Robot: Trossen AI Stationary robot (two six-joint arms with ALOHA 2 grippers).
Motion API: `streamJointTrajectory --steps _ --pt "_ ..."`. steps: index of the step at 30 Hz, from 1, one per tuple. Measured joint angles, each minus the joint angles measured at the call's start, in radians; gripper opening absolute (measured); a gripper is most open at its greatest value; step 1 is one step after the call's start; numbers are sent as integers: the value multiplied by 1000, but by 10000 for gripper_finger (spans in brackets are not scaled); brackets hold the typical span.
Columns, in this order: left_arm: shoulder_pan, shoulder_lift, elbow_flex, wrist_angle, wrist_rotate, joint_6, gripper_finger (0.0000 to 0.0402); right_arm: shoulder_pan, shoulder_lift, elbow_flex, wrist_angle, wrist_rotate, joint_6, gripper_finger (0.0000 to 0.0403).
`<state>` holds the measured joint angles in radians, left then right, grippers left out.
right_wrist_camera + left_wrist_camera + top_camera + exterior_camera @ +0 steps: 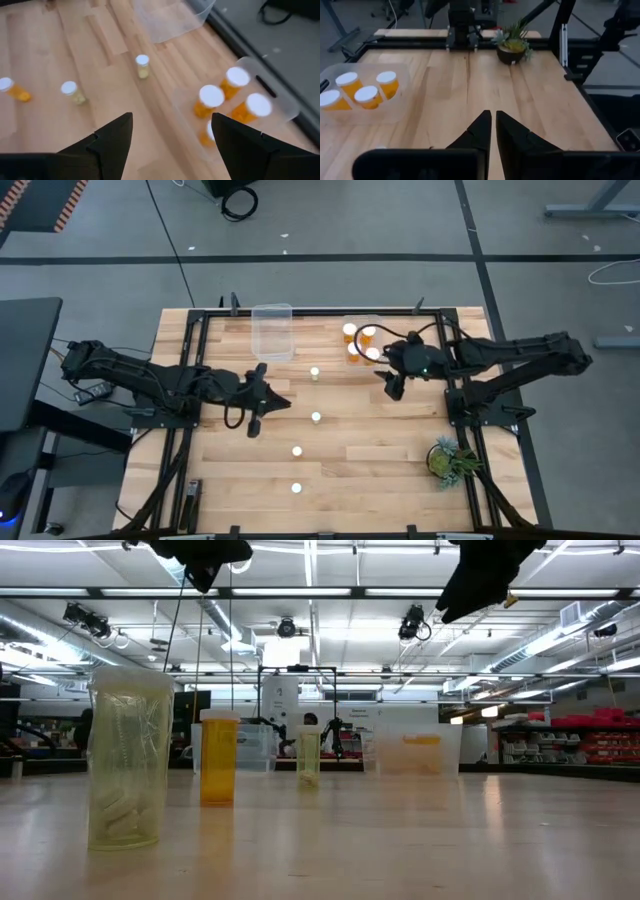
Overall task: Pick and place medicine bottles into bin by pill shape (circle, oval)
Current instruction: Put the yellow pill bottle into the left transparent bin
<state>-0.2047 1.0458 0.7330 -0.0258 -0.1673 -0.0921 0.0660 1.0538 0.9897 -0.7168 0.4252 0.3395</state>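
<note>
Several medicine bottles stand upright on the table in a loose row: [314, 373], [316, 417], [297, 451], [296, 488]. The low view shows a pale one [130, 760], an orange one [218, 755] and a farther pale one [308, 755]. More orange bottles [211, 97] stand in the clear right bin [362, 320]. The clear left bin [271, 330] holds nothing that shows. My left gripper [285, 402] [492, 125] hovers shut above the table, left of the row. My right gripper [393, 390] [172, 135] hangs open above the table beside the right bin, with nothing between its fingers.
A small green potted plant [448, 458] [512, 45] stands near the table's right front corner. Black frame rails [195, 370] run along the left and right sides. Bare wood lies between the bottle row and the plant.
</note>
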Motion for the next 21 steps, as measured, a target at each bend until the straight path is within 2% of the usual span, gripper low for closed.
streamJointTrajectory --steps 3,7,14,18,21 --pt "1 0 0 22 -9 2 28 24 -3 0 -1 61 -21 278" --pt "26 26 1 62 -97 21 18 31 -4 0 -10 76 -57 278" --pt "163 223 4 239 -83 -39 9 31 -3 0 -51 76 -105 278" --pt "216 345 93 186 -68 -107 24 31 -3 0 -66 76 -112 278" --pt "220 431 210 61 -70 -107 43 31 -3 0 -69 76 -116 278"
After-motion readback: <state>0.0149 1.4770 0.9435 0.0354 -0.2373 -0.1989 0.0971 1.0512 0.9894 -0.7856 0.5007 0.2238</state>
